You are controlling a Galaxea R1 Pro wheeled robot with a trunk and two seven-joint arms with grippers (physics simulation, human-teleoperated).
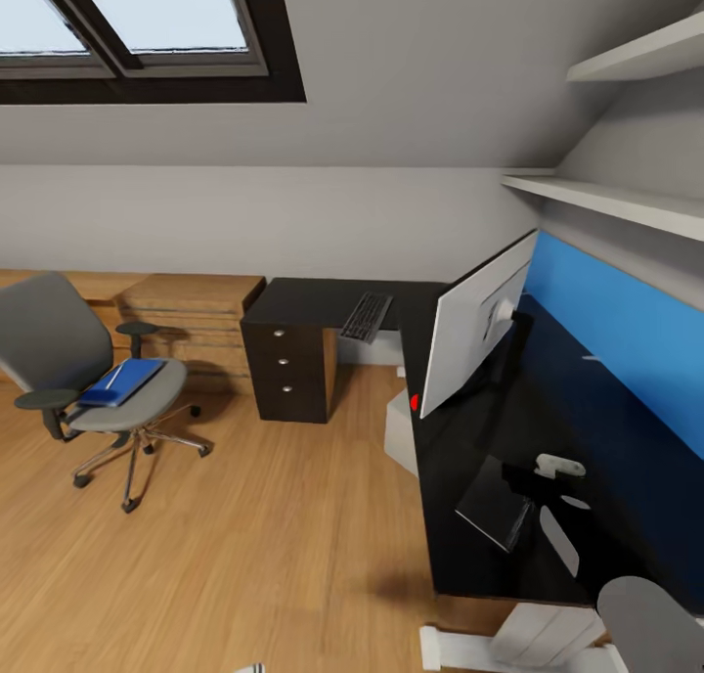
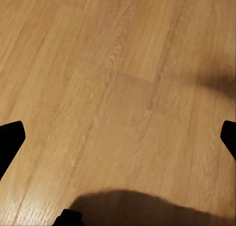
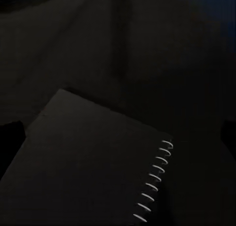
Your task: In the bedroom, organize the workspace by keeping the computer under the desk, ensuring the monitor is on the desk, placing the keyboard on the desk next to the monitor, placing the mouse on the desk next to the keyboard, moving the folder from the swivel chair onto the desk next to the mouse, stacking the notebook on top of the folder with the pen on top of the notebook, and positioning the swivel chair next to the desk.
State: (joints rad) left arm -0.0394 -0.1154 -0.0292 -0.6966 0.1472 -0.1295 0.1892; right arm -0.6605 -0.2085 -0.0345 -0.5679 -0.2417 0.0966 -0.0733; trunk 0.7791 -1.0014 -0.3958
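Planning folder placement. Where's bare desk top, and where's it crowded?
Free: the desk wing above the drawer unit, left of the keyboard. Also the glossy strip between the monitor and blue wall panel. Crowded: near end around the notebook.

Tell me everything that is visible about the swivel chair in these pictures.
The swivel chair stands upright on the light wood floor, well apart from the black desk, with low wooden shelving behind it. It has a grey padded seat and back, dark rounded armrests, and a chrome five-star base on castors. A bright blue folder lies flat on the seat, with a thin white line across its cover. Nothing else touches the chair.
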